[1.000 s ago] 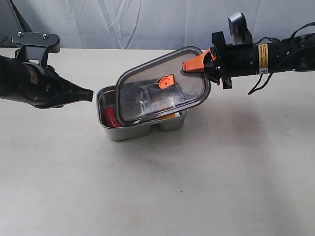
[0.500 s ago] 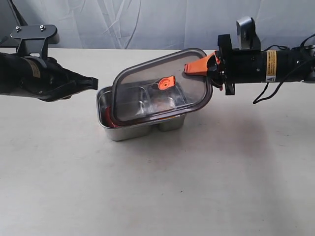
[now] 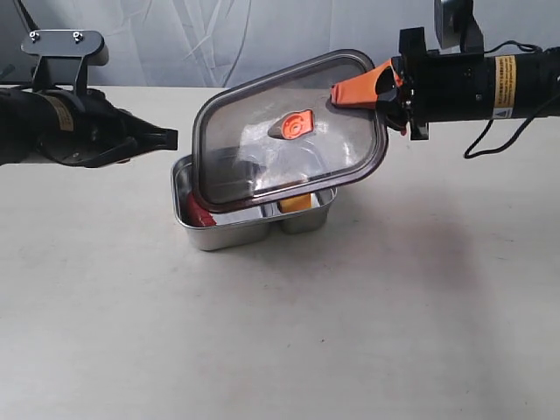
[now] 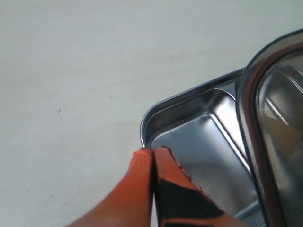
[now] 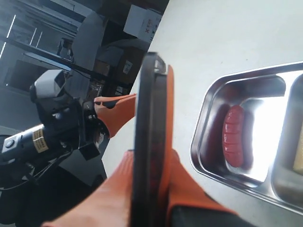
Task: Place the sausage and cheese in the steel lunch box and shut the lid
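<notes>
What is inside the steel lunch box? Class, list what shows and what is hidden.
In the steel lunch box, the sausage lies in the larger compartment, the cheese in the smaller. The tilted lid hides most of each from the exterior view.

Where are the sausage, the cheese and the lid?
sausage (image 5: 235, 137): right wrist view, middle of its red body.
cheese (image 3: 295, 203): exterior view, its visible yellow face.
lid (image 3: 293, 124): exterior view, orange tab at its centre.

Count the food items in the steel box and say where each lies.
2. The sausage lies in the larger compartment, the cheese in the smaller compartment; the lid held above may hide more.
</notes>
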Tool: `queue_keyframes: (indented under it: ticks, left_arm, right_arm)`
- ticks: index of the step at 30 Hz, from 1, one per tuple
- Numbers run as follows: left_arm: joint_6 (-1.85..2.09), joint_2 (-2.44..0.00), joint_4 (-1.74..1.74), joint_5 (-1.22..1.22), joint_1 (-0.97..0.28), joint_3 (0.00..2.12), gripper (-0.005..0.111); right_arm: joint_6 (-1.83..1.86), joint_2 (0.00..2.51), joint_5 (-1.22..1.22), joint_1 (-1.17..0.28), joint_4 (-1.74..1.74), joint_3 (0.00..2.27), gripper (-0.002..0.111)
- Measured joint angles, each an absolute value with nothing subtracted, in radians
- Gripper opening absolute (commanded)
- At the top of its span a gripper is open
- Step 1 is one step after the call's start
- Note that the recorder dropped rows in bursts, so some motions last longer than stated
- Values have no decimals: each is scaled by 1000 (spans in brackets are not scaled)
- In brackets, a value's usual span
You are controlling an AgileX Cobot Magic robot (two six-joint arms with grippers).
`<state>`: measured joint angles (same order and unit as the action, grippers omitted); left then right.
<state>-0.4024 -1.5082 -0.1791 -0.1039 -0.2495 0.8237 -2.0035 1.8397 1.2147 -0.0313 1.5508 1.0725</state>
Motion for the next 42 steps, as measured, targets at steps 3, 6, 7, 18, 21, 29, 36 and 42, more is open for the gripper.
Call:
queue_keyframes:
  ticks: [3, 6, 7, 18, 21, 29, 36, 42]
  left_arm:
    - [-400, -1508, -194, -90, -249, 824, 0]
    - [-400, -1508, -207, -87, -249, 824, 0]
    - [-400, -1508, -207, -84, -249, 824, 0]
    - [-406, -1508, -203, -73, -249, 824, 0]
    - [-406, -1507, -171, -124, -293, 824, 0]
    - [-406, -1506, -129, -145, -320, 826, 0]
    - [-406, -1380, 0, -101, -320, 817, 0]
    - [-398, -1175, 39, -151, -320, 802, 0]
  right_arm:
    - [-2010, 1840, 1215, -31, 1564, 1072, -1]
    - [-2014, 1840, 1215, -31, 1566, 1072, -1]
    - [-2014, 1840, 1215, -31, 1566, 1072, -1]
    - [-2017, 1840, 1215, -31, 1573, 1072, -1]
    - [-2017, 1840, 1215, -31, 1574, 1072, -1]
    - [-2065, 1840, 1215, -36, 1657, 1072, -1]
    - [-2067, 1840, 1215, -36, 1678, 1072, -1]
    - [-2067, 1837, 1215, -36, 1680, 1072, -1]
